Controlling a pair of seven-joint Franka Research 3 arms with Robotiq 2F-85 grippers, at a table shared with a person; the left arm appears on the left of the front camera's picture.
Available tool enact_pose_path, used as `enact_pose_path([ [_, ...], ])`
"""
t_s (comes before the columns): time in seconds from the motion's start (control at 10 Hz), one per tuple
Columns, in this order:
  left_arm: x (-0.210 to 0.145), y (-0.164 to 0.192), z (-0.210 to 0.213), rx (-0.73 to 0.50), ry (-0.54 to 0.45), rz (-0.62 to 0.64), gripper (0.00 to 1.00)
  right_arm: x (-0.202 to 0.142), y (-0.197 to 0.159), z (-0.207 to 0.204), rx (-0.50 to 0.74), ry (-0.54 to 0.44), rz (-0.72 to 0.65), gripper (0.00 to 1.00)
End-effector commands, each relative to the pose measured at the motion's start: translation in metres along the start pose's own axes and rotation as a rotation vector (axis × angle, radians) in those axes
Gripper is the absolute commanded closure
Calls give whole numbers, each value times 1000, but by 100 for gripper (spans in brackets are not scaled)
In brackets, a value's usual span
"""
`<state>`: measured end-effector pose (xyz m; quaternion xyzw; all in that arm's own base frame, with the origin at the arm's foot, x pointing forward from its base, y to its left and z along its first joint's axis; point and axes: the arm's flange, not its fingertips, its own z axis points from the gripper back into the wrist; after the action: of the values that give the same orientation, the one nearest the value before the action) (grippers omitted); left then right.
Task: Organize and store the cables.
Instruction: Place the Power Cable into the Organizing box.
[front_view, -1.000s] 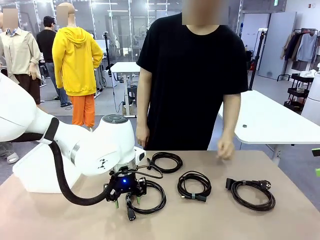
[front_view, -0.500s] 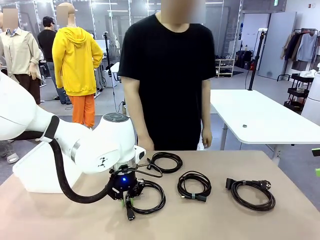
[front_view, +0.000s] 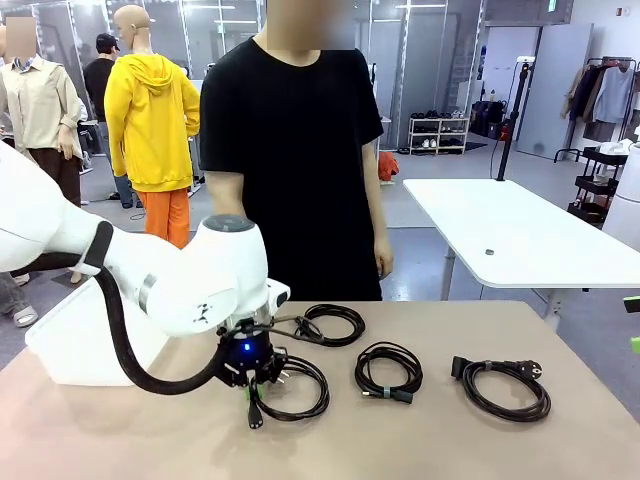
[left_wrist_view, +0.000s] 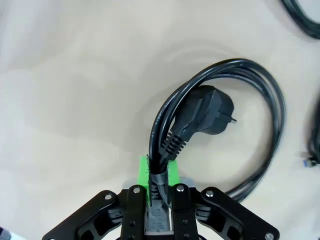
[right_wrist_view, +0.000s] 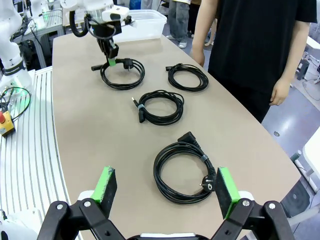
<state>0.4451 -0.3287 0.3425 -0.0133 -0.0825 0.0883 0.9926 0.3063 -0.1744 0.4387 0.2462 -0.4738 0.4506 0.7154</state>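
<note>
Several black coiled cables lie on the tan table (front_view: 420, 450). My left gripper (front_view: 251, 386) points down at the leftmost coil (front_view: 300, 390) and is shut on its cord; in the left wrist view the green pads (left_wrist_view: 145, 171) pinch the cord just behind the black plug (left_wrist_view: 209, 111). The other coils (front_view: 333, 324) (front_view: 389, 370) (front_view: 503, 386) lie free to the right. My right gripper (right_wrist_view: 165, 186) hangs open high over the nearest coil (right_wrist_view: 181, 172), looking down the row to the held coil (right_wrist_view: 122, 74) and the left gripper (right_wrist_view: 112, 59).
A person in a black shirt (front_view: 292, 150) stands at the far edge, hands (front_view: 383, 257) off the table. A white bin (front_view: 60, 345) sits at the table's left, behind my left arm (front_view: 190, 285). Another white table (front_view: 520, 235) stands behind on the right.
The person has stepped to the left and drawn the hand away from the table. My left gripper has shifted slightly up and left with the cord in it.
</note>
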Motion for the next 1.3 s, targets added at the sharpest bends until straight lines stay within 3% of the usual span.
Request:
enact_pose_path([
  [0.0, 3, 14, 55, 4, -64, -53, 97, -1, -2, 0, -5, -15, 20, 0],
  [0.4, 6, 44, 113, -62, -168, -136, 97, -1, -2, 0, -5, -15, 20, 0],
  [0.6, 2, 47, 122, -84, -200, -177, 97, -1, -2, 0, -5, -15, 20, 0],
  [0.7, 11, 41, 121, -37, -176, -125, 97, -1, -2, 0, -5, -15, 20, 0],
  [1.2, 11, 41, 121, -37, -176, -125, 97, -1, -2, 0, -5, -15, 20, 0],
])
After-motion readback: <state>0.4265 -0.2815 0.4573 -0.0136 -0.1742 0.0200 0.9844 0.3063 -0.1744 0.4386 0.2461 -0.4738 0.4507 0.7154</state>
